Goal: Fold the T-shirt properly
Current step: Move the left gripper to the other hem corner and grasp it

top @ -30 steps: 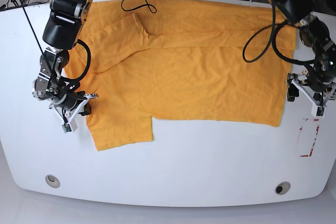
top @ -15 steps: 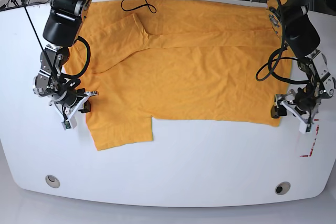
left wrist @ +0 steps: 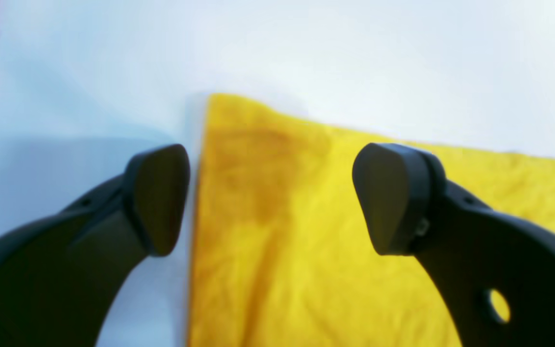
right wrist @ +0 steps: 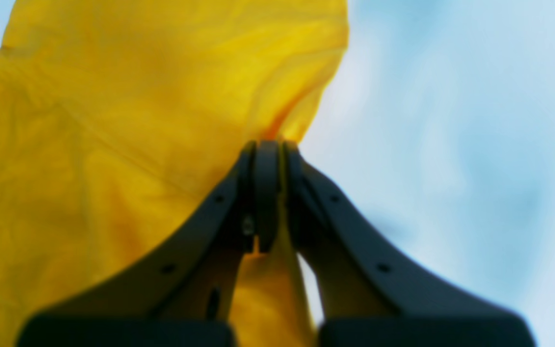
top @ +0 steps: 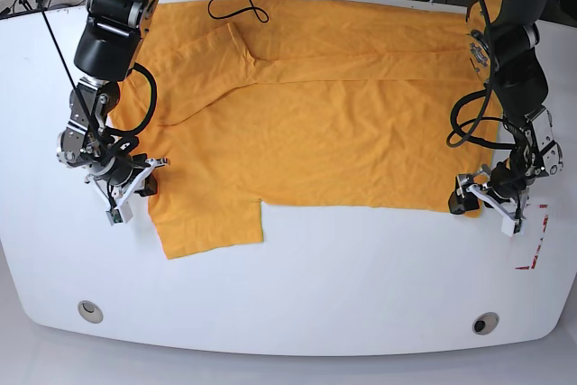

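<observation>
The orange-yellow T-shirt (top: 334,123) lies spread and wrinkled on the white table (top: 361,286), collar at the back left, one sleeve (top: 207,223) pointing to the front. My right gripper (top: 144,185) sits at the sleeve's left edge. In the right wrist view it (right wrist: 268,149) is shut on a pinch of yellow fabric (right wrist: 113,144). My left gripper (top: 482,199) is at the shirt's front right hem corner. The left wrist view shows it (left wrist: 272,197) open, one fingertip (left wrist: 157,197) over bare table, the other over the cloth (left wrist: 306,250), with the corner between them.
A thin black loop (top: 239,11) lies near the collar at the back edge. A red-outlined rectangle (top: 532,236) marks the table right of the hem corner. Two round holes (top: 90,311) (top: 485,323) sit near the front edge. Cables hang behind the table.
The left arm has swung inward and forward from beside the shirt's right edge to the front hem corner, jaws still open. The right gripper has stayed put, shut on the sleeve edge.
</observation>
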Robot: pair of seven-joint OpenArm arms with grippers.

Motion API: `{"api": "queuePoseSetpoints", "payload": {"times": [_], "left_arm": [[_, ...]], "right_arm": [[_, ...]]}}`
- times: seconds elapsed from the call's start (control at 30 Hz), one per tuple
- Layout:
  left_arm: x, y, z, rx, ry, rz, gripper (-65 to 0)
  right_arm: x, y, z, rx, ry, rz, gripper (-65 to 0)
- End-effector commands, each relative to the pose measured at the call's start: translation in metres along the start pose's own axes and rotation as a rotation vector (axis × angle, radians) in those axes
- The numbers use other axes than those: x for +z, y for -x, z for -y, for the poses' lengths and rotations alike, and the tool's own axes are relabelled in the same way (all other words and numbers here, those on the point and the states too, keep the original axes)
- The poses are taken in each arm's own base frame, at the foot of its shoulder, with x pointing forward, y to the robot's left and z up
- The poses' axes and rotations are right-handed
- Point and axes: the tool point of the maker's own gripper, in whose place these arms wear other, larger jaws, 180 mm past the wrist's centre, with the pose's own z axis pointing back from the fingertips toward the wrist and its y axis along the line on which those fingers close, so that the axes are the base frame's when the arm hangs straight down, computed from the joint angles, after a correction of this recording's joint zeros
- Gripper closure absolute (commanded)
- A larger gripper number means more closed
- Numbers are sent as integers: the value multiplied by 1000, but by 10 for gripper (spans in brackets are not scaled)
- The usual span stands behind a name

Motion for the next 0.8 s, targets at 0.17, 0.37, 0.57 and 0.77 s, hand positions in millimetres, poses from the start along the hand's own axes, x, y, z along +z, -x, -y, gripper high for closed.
{"api": "queuePoseSetpoints", "payload": {"times": [0.17, 0.37, 0.57, 0.77], "left_arm": [[-2, -24, 2, 0, 18, 51, -524], [-3, -24, 3, -2, 19, 51, -487], [-3, -23, 3, -1, 20, 48, -364], [-4, -21, 4, 0, 21, 47, -217]], "right_arm": [[10, -26, 14, 23, 25, 68, 0], [11, -26, 14, 22, 23, 68, 0], [11, -27, 14, 24, 24, 71, 0], [11, -27, 14, 25, 25, 70, 0]]}}
